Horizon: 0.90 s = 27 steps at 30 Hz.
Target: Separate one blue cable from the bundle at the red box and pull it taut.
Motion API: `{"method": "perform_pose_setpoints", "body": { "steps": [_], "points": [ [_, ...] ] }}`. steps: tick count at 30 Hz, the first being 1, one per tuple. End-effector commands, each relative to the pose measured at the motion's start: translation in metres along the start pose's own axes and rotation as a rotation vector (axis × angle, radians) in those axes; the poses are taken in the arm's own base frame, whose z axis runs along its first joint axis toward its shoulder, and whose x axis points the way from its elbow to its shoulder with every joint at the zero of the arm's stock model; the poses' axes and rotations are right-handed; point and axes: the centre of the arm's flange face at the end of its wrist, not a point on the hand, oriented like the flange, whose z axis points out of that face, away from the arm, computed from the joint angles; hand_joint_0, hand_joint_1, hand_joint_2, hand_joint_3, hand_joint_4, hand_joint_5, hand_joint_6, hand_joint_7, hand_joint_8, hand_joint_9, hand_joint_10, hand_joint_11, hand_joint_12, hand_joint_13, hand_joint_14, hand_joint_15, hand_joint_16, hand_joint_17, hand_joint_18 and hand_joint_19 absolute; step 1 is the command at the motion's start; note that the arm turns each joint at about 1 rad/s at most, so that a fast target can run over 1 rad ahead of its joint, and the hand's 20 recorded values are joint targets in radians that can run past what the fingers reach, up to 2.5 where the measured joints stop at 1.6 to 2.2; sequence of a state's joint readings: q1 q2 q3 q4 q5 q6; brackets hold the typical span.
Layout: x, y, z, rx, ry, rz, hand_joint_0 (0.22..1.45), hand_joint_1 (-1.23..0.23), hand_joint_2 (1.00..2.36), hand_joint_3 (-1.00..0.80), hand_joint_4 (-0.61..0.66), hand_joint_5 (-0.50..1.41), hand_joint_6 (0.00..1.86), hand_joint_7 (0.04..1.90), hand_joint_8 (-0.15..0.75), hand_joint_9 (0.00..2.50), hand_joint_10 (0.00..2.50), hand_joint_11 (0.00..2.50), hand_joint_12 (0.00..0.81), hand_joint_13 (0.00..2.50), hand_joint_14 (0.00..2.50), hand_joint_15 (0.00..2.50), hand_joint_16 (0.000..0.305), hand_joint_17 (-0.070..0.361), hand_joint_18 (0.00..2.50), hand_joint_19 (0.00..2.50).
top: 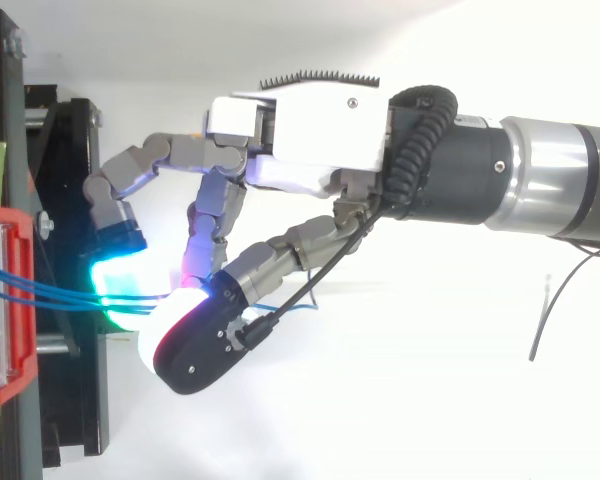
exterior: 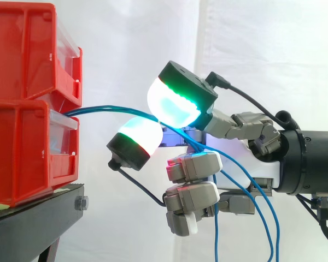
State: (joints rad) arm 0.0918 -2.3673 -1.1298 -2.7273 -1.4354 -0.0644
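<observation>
Before a white curtain (exterior: 126,43), a robot arm (top: 540,180) reaches in level from the side view's right toward two stacked red bins (exterior: 16,158) on a black stand (exterior: 38,204). Its hand (top: 310,135) is held side-on just short of the bins, with its reach pointed at them. It is closed narrowly on the blue cables (exterior: 106,108). Two glowing pads (exterior: 172,103) bracket the strands, one above and one below, while the lower fingers fold back toward the palm.

The cables leave the gap between the upper and lower bin and run roughly level toward the hand in a shallow arch with some slack. They pass between the pads and then drop away below the wrist. Their long axis lies almost along the arm's own line, with the bins ahead of the hand and the loose ends behind it. A straight draw away from the bins therefore looks like the way to tighten them.

More than one strand appears to sit between the pads, so singling out one cable seems not yet done. How firmly the pads bear on the strands cannot be made out.
</observation>
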Motion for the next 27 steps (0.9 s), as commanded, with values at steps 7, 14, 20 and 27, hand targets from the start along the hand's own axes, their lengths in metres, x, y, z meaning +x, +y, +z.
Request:
{"method": "perform_pose_setpoints", "body": {
  "steps": [7, 14, 20, 27],
  "points": [
    [0.0001, 0.0001, 0.0, -0.001, -0.001, 0.0, 0.59, -0.58, 1.02, -0.27, 0.05, -0.05, 0.63, 1.36, 0.26, 1.35, 0.03, 1.24, 0.326, 1.24, 0.03, 1.42, 0.049, 0.111, 0.87, 1.03],
    [0.0013, 0.0001, 0.0, -0.001, 0.001, 0.0, 0.61, -0.52, 1.02, -0.2, 0.15, -0.05, 0.59, 1.48, 0.293, 1.34, 0.03, 1.26, 0.357, 1.25, 0.03, 1.39, 0.055, 0.124, 0.9, 1.0],
    [0.0013, 0.0001, 0.0, -0.001, 0.001, 0.0, 0.61, -0.47, 1.02, -0.24, 0.17, -0.08, 0.71, 1.38, 0.296, 1.33, 0.03, 1.29, 0.34, 1.24, 0.03, 1.39, 0.052, 0.117, 0.9, 1.01],
    [-0.001, -0.0001, -0.0003, 0.001, -0.001, 0.0, 0.6, -0.49, 1.01, -0.32, 0.14, -0.1, 0.78, 1.34, 0.292, 1.32, 0.03, 1.31, 0.326, 1.23, 0.03, 1.4, 0.05, 0.112, 0.89, 1.02]
  ]
}}
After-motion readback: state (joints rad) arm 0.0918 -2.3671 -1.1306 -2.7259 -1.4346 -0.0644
